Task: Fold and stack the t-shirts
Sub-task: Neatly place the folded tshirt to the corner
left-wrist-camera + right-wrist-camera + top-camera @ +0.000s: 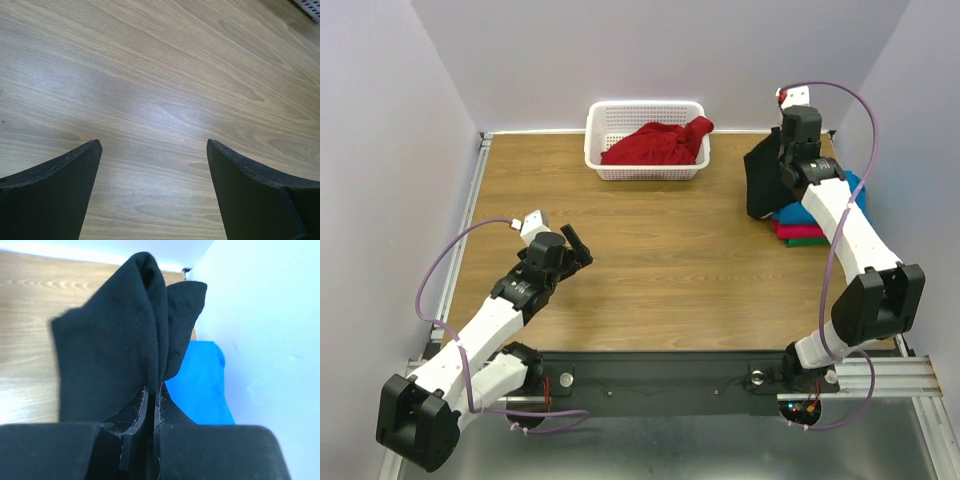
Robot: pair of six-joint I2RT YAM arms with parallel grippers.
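Black t-shirt point(763, 180) hangs pinched in right fingers point(134, 422) over folded stack point(802, 233) by wall point(920, 100); left fingers point(50, 200) spread.

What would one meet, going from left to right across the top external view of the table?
The left pincer, open → white lattice basket with the red t-shirt in it → hanging black t-shirt → stack of folded t-shirts.

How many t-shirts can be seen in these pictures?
5. Red t-shirt in the white basket; black t-shirt hanging from the right gripper; turquoise-blue, pink-red and green folded shirts stacked by the right wall, partly behind the arm. Others may be hidden.
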